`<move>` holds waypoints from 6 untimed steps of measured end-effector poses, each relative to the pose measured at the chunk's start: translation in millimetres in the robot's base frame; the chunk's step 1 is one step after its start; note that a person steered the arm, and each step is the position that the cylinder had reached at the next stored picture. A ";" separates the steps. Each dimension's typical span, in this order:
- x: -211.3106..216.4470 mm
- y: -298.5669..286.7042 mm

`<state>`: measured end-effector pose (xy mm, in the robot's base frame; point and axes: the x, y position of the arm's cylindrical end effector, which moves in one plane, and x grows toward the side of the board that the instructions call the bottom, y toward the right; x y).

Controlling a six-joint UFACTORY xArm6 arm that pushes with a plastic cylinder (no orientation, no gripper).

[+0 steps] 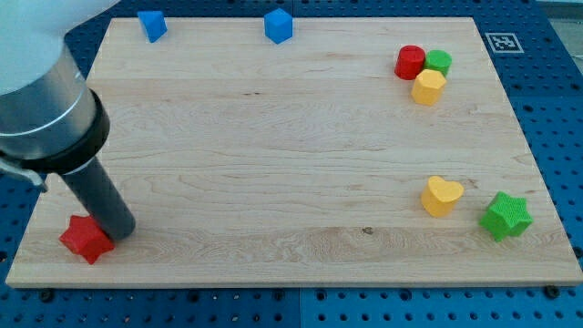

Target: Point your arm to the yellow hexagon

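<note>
Camera view: pale wooden board on a blue pegboard surface. My tip sits at lower left of frame, touching or just beside the red star-shaped block. No claw on this rod, so no spread or pinch to report. Yellow hexagon block lies at upper right, touching the red cylinder-like block and small green block, well apart from my tip. Yellow heart block and green star block at lower right. Two blue blocks along the top edge.
</note>
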<state>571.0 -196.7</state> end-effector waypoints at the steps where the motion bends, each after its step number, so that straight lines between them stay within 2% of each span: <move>1: -3.2 -3.1; 3: -71.2 38.9; 5: -115.8 138.1; 6: -124.5 197.5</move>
